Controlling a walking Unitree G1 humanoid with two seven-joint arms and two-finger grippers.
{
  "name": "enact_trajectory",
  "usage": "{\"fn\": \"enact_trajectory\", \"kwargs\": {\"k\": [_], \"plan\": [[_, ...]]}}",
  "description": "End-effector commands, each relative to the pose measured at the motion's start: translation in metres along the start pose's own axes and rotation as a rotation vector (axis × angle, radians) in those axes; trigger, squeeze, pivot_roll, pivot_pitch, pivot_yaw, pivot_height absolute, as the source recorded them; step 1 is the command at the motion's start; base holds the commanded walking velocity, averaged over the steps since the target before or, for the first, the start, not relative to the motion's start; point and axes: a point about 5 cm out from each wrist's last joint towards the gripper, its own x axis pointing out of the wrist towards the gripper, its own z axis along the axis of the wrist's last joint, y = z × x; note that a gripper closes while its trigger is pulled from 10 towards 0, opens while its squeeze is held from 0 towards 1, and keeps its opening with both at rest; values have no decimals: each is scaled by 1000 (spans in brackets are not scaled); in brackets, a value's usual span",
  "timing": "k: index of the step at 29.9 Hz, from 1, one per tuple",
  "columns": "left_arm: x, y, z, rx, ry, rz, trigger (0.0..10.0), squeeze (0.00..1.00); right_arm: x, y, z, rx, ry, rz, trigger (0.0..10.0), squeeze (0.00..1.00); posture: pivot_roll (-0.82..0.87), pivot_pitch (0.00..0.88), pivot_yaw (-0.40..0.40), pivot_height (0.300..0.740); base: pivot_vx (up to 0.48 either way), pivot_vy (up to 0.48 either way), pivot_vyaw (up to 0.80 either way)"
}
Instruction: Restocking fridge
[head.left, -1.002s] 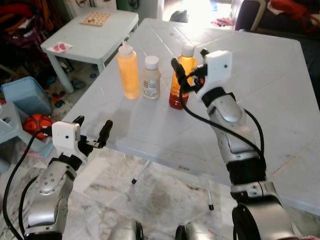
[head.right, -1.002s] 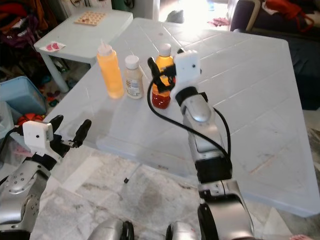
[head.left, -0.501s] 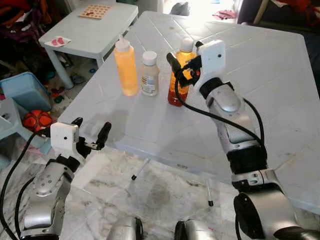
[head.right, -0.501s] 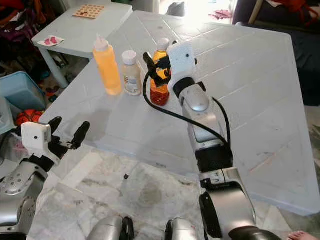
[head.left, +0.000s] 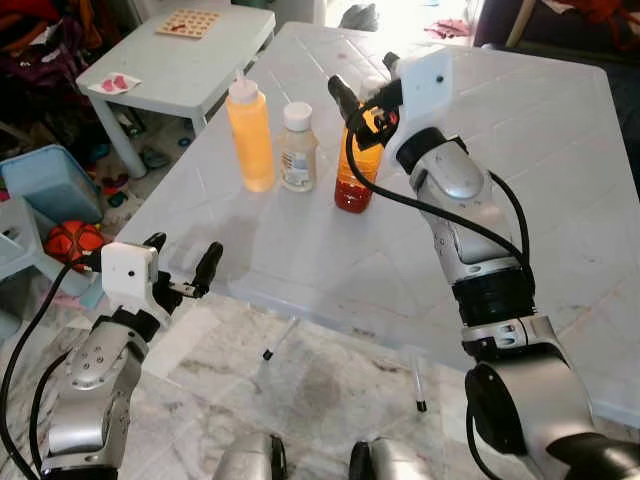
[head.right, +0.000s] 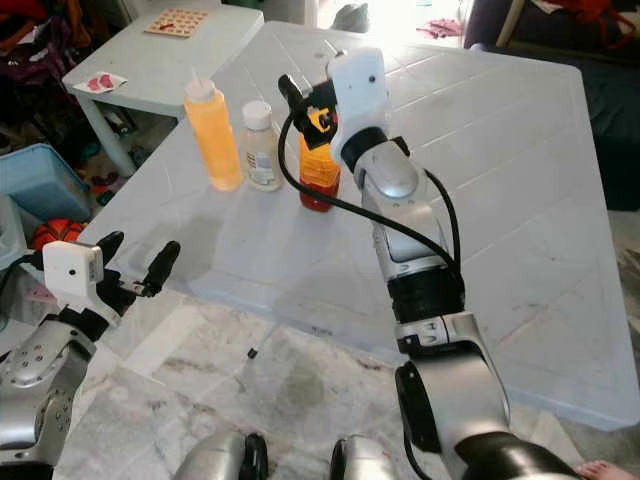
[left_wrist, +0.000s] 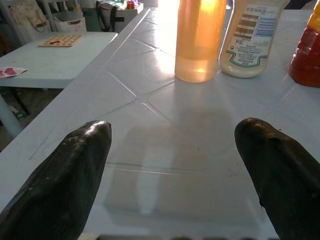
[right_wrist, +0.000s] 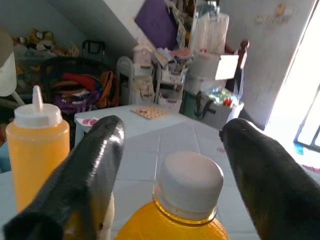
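Nearest the robot, the left gripper (head.left: 183, 270) is hovering just off the near edge of the white table (head.left: 560, 170), its two black fingers spread apart and holding nothing; in the left wrist view the bare tabletop is lying between them. Farther in, three containers are standing upright in a row on the table — a yellow squeeze bottle (head.left: 251, 134), a small white-capped bottle (head.left: 297, 147) just beside it, and an orange juice bottle (head.left: 357, 160) with a white cap. The right gripper (head.right: 312, 88) is reaching over the table to that juice bottle, and its fingers are straddling the neck and cap with daylight on both sides, so they are parted and not yet pressing on it. Beyond the table, a smaller side table (head.left: 190, 62) is carrying a wooden board (head.left: 189, 22), and a blue bin (head.left: 40, 185) is sitting on the cluttered floor. Judging by this, the restocking is barely under way: all three bottles are standing on the table, no fridge is in sight, and the first grasp is yet to be closed before any carrying can begin.
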Motion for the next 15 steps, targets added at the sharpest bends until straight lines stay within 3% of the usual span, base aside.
{"fn": "enact_trajectory", "kwargs": {"k": [1, 3, 4, 5, 6, 10, 11, 13, 14, 15], "plan": [[-1, 3, -3, 12, 25, 0, 10000, 0, 4, -3, 4, 2, 12, -2, 0, 0, 108, 108, 17, 740, 0, 0, 0], [-1, 3, -3, 13, 26, 1, 10000, 0, 5, -4, 4, 0, 18, -3, 0, 0, 107, 108, 15, 740, 0, 0, 0], [-2, 3, -3, 13, 27, 1, 10000, 0, 5, -5, 4, 2, 25, -5, 667, 0, 107, 107, 13, 740, 0, 0, 0], [-2, 3, -4, 13, 28, 2, 10000, 0, 5, -5, 3, 4, 30, -6, 667, 0, 107, 107, 13, 740, 0, 0, 0], [-1, 3, -4, 13, 29, 2, 10000, 0, 6, -6, 3, 4, 38, -9, 3176, 0, 108, 106, 11, 740, 0, 0, 0], [0, 3, -5, 14, 34, -1, 10000, 0, 8, -6, -1, 18, 77, -11, 5529, 0, 108, 103, 11, 740, 0, 0, 0], [0, 3, -4, 14, 34, -1, 10000, 0, 8, -5, -2, 20, 79, -8, 9843, 0, 108, 103, 11, 740, 0, 0, 0], [0, 3, -4, 15, 34, -1, 10000, 0, 8, -4, -2, 16, 82, -1, 8902, 0, 108, 103, 11, 740, 0, 0, 0], [0, 3, -4, 17, 35, -2, 10000, 0, 8, -4, -2, 8, 85, 5, 6902, 0, 108, 103, 11, 740, 0, 0, 0], [0, 3, -4, 17, 35, -2, 10000, 0, 8, -4, -2, 8, 85, 5, 6902, 0, 108, 103, 11, 740, 0, 0, 0]]}}
